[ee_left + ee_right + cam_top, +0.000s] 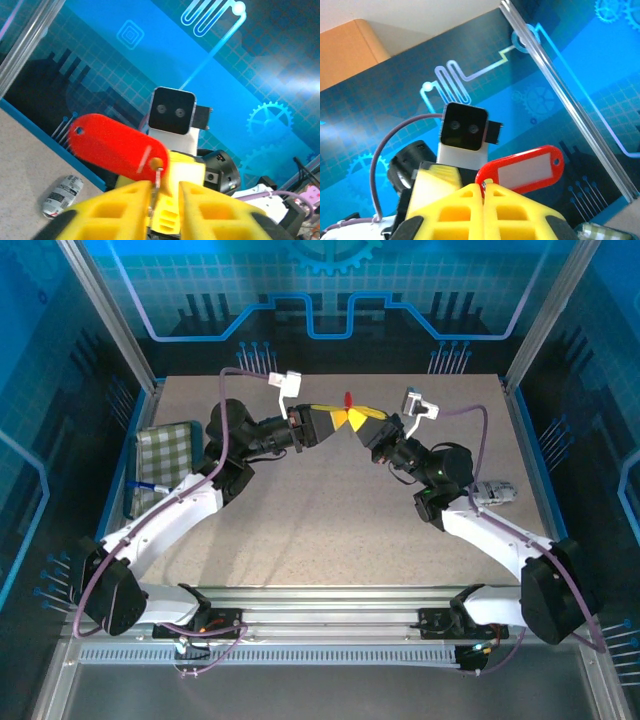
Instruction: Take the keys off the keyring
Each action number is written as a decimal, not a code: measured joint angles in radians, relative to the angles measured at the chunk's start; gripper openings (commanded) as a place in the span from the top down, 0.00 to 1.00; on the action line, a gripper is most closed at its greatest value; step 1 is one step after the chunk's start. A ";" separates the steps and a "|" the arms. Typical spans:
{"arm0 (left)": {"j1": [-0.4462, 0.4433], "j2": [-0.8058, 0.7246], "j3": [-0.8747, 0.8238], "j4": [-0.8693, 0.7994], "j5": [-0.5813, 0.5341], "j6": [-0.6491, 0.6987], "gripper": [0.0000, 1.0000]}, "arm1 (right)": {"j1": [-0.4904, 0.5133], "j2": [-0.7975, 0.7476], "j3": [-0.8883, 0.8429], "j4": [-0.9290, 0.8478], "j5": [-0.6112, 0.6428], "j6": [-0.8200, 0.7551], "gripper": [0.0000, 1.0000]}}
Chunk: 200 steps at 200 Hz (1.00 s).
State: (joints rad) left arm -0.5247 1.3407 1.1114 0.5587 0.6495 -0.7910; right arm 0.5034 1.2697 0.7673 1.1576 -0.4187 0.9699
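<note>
Well, the right end effector (484, 189) is clamped shut on the keyring (483, 184) beside its red tag (527, 169), up above the bench (330, 530). The left end effector (165, 186) faces it, fingers slightly parted. I can't make out the keys themselves. With just one thin pinch, the ring could slip and drop. The left wrist view shows that gap; from overhead the fingertips merge.

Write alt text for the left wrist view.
A red tag sits on a small metal ring over the gap between the left gripper's parted yellow fingers. Behind it the right arm's wrist camera faces this one, before a blue backdrop; a small bottle lies on the table.
</note>
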 measured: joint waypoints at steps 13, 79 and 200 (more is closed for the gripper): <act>0.003 -0.001 -0.015 0.004 -0.001 -0.007 0.60 | -0.008 -0.023 0.010 -0.093 -0.013 -0.038 1.00; 0.088 -0.106 -0.127 -0.068 -0.087 -0.015 0.54 | 0.014 -0.171 0.370 -1.092 -0.032 -0.617 1.00; 0.072 -0.141 -0.125 -0.163 0.007 0.062 0.59 | 0.041 -0.204 0.435 -1.476 -0.068 -0.878 1.00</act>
State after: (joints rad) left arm -0.4530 1.1995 0.9867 0.3958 0.6563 -0.7292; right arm 0.5442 1.0653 1.2018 -0.3180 -0.4862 0.0921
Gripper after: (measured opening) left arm 0.418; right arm 0.035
